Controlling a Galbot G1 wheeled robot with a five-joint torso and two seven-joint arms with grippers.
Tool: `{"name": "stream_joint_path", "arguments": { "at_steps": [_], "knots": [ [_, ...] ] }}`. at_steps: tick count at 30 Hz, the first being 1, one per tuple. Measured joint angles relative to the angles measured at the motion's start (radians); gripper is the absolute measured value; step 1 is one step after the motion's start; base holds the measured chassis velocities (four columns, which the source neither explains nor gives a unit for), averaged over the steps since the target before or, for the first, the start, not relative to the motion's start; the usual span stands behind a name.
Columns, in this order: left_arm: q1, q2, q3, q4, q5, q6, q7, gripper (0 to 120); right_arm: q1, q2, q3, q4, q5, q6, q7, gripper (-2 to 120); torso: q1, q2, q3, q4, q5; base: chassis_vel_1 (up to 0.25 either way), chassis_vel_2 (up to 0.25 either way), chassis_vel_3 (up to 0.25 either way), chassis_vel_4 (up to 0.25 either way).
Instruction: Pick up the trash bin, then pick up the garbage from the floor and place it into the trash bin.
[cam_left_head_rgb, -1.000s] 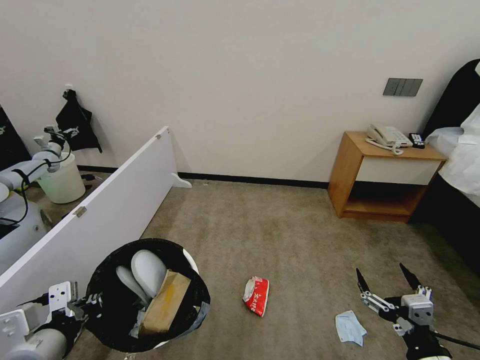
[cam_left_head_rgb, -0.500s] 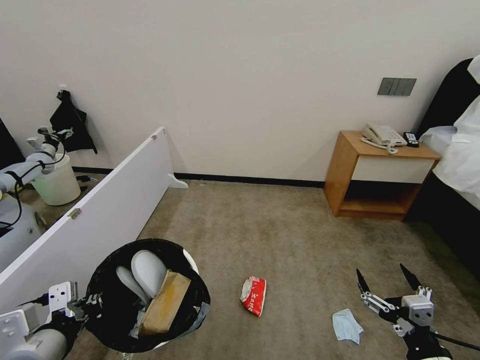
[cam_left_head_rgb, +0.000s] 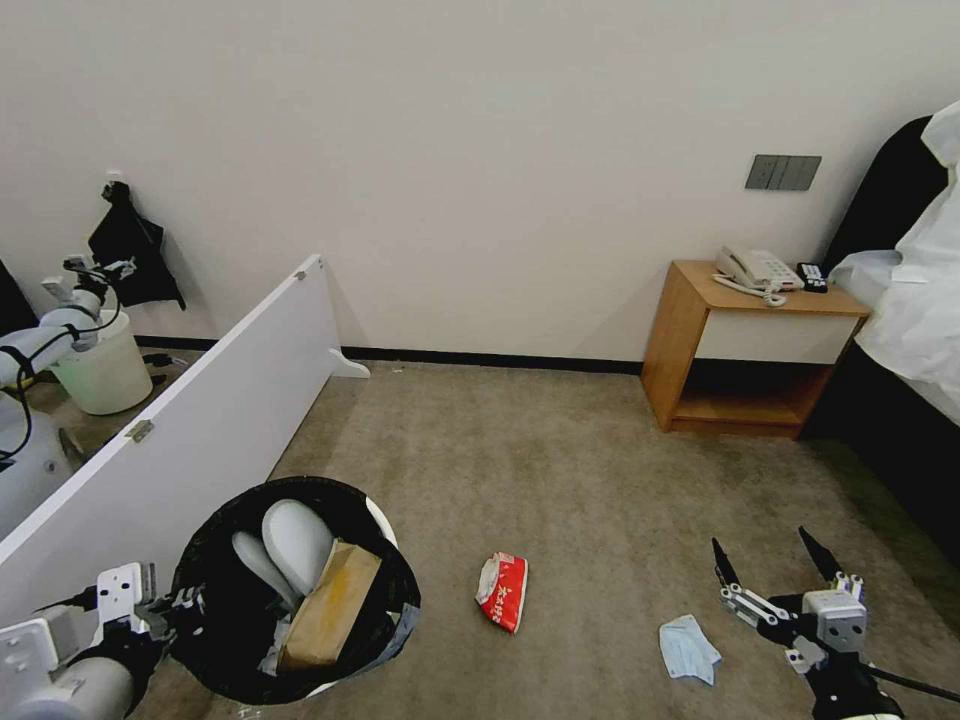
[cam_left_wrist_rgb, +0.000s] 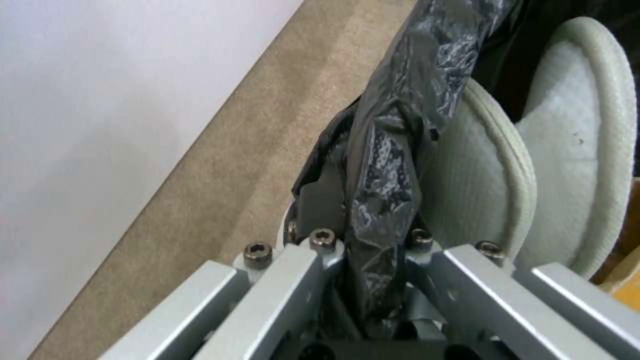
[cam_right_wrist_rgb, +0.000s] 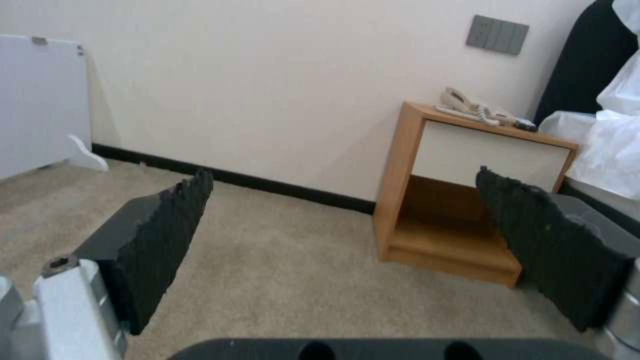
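Note:
The trash bin (cam_left_head_rgb: 392, 600), white with a black bag over its rim, hangs at the lower left of the head view. My left gripper (cam_left_head_rgb: 175, 608) is shut on its rim (cam_left_wrist_rgb: 383, 200). Inside lie two white slippers (cam_left_head_rgb: 295, 540) (cam_left_wrist_rgb: 580, 145) and a brown paper bag (cam_left_head_rgb: 330, 605). On the carpet ahead lie a red snack packet (cam_left_head_rgb: 502, 591) and a pale-blue mask (cam_left_head_rgb: 687, 649). My right gripper (cam_left_head_rgb: 768, 560) hangs open, just right of the mask and above the floor, its black pads (cam_right_wrist_rgb: 167, 235) spread wide.
A white board (cam_left_head_rgb: 200, 420) leans along my left side. Behind it stand a pale bucket (cam_left_head_rgb: 100, 375) and another robot arm (cam_left_head_rgb: 50, 330). A wooden nightstand (cam_left_head_rgb: 745, 350) with a phone stands against the far wall, a bed (cam_left_head_rgb: 915, 330) at the right.
The whole head view has shifted: wall, nightstand, packet and mask slid slightly left, so the camera has turned. Both grippers keep their places in the picture.

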Motion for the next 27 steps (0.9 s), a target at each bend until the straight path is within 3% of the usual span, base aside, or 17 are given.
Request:
{"name": "stream_joint_path", "arguments": {
  "at_steps": [27],
  "knots": [
    [-0.004,0.002,0.001,0.0,0.001,0.002,0.0,3,-0.002,0.0,0.0,-0.001,0.001,0.0,0.001,100,0.0,0.0,0.0,0.0,0.0,0.0,0.0,0.0,0.0]
  ]
}}
